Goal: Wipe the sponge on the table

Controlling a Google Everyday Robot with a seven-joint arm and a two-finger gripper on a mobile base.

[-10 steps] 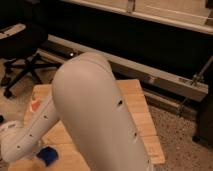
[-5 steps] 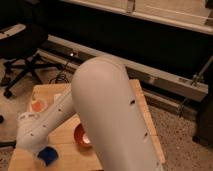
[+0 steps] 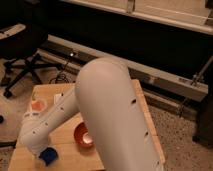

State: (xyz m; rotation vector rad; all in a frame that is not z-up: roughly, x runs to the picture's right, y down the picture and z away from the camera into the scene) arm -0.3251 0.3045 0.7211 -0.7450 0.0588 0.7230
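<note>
The blue sponge lies on the light wooden table, near its front left corner. My white arm fills the middle of the view, and its forearm slants down to the left. The gripper is at the forearm's low end, right at the sponge's left side and mostly hidden behind the wrist. A round red-orange bowl stands on the table just right of the sponge, a short gap away.
A small orange-and-white object sits near the table's back left corner. A black office chair stands on the floor beyond the table to the left. A long metal rail runs along the dark wall behind.
My upper arm has swung to the right, uncovering the red-orange bowl and more of the table top. The sponge has stayed at nearly the same spot by the wrist.
</note>
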